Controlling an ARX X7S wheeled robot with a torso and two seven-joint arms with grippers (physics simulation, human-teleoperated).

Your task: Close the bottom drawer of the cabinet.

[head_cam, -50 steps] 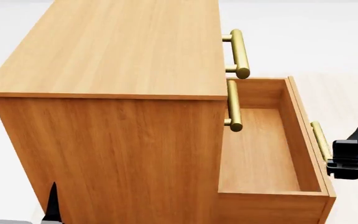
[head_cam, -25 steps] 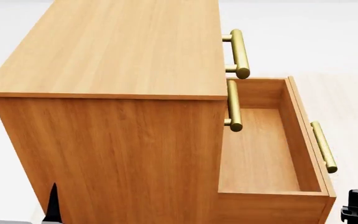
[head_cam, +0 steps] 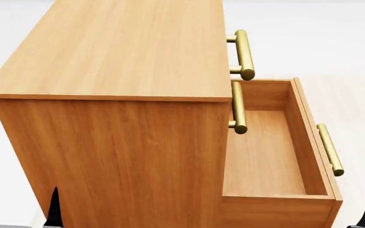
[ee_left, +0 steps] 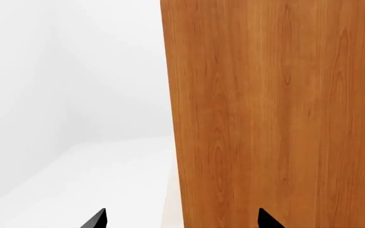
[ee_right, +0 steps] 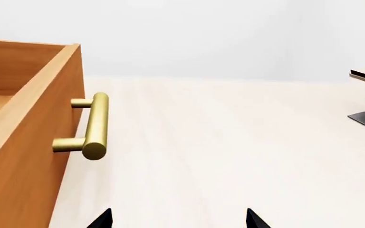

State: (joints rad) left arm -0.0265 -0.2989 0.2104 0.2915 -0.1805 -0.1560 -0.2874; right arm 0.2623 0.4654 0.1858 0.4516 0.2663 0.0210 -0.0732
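Looking down, we see the bottom drawer point(head_cam: 277, 152) pulled fully out of the cabinet point(head_cam: 119, 95), its handle point(ee_right: 93, 126) untouched; our left gripper point(ee_left: 179, 219) and right gripper point(ee_right: 177, 219) both hang spread wide, holding nothing.

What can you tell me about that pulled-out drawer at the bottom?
The bottom drawer is a shallow, open-topped box of orange-brown wood grain, pulled far out of the cabinet and empty inside. A brass bar handle on two short posts sits on its plain front. Nothing touches it; no gripper is at the handle.
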